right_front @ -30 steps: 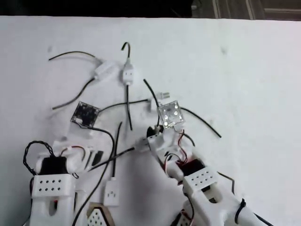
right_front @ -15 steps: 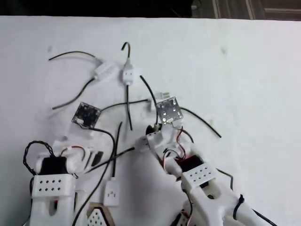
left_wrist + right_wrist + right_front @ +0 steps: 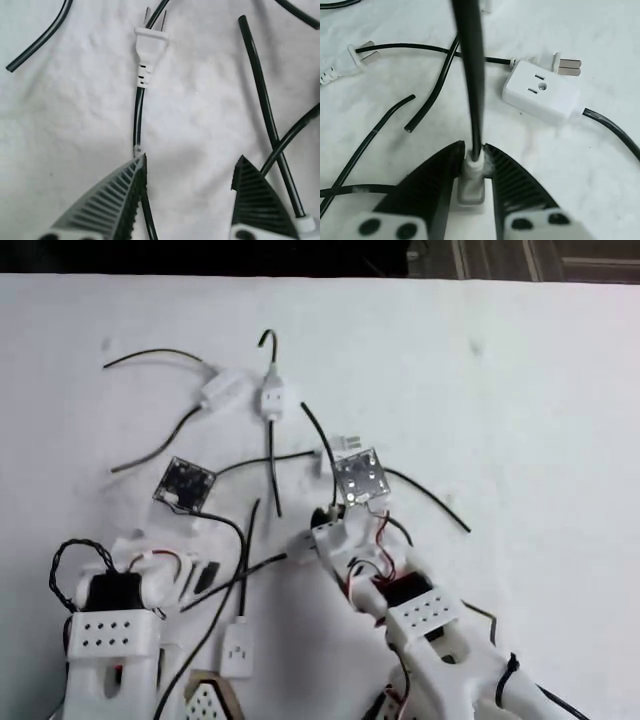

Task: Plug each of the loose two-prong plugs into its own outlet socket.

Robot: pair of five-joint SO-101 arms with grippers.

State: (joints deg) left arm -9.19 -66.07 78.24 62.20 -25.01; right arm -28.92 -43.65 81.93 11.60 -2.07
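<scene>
My right gripper (image 3: pixel 471 175) is shut on a white plug (image 3: pixel 470 186), whose black cable (image 3: pixel 469 75) rises away from the jaws. Just beyond it lies a white outlet socket (image 3: pixel 542 92), which the high view shows partly hidden behind the right arm's camera board. A loose two-prong plug (image 3: pixel 565 65) lies behind that socket. My left gripper (image 3: pixel 187 192) is open over the cloth. Another white two-prong plug (image 3: pixel 150 42) lies ahead of it, its cable running back to one finger (image 3: pixel 117 200). The left gripper (image 3: pixel 195 578) sits at the lower left.
The left arm's dark square camera board is left of centre. Two white connectors (image 3: pixel 222 388) (image 3: pixel 272 398) sit farther back. A white socket (image 3: pixel 238 648) lies near the front edge. Loose black cables (image 3: pixel 272 465) cross the middle of the white table (image 3: pixel 520 390).
The right arm has edged forward with its plug. The socket in front of it has not moved. The left arm has stayed put.
</scene>
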